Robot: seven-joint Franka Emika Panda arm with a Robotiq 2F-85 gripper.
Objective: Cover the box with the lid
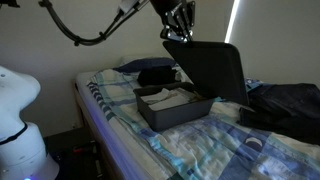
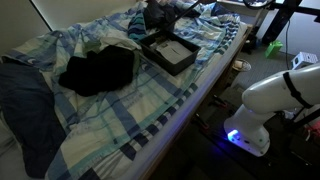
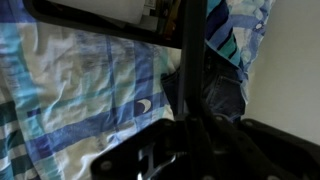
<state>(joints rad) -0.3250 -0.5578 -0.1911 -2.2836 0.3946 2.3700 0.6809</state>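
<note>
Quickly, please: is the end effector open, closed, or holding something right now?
The end effector is closed on the top edge of the lid, which hangs tilted.

Before you: the lid (image 1: 212, 68) and the box (image 1: 175, 116) in matt dark grey plastic, the bedspread (image 1: 200, 152) in rumpled checked cloth.

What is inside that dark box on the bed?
The box holds pale material, folded-looking; what it is cannot be told. The floor beneath it is covered. The lid, tilted up in the end effector, leaves the box open.
</note>
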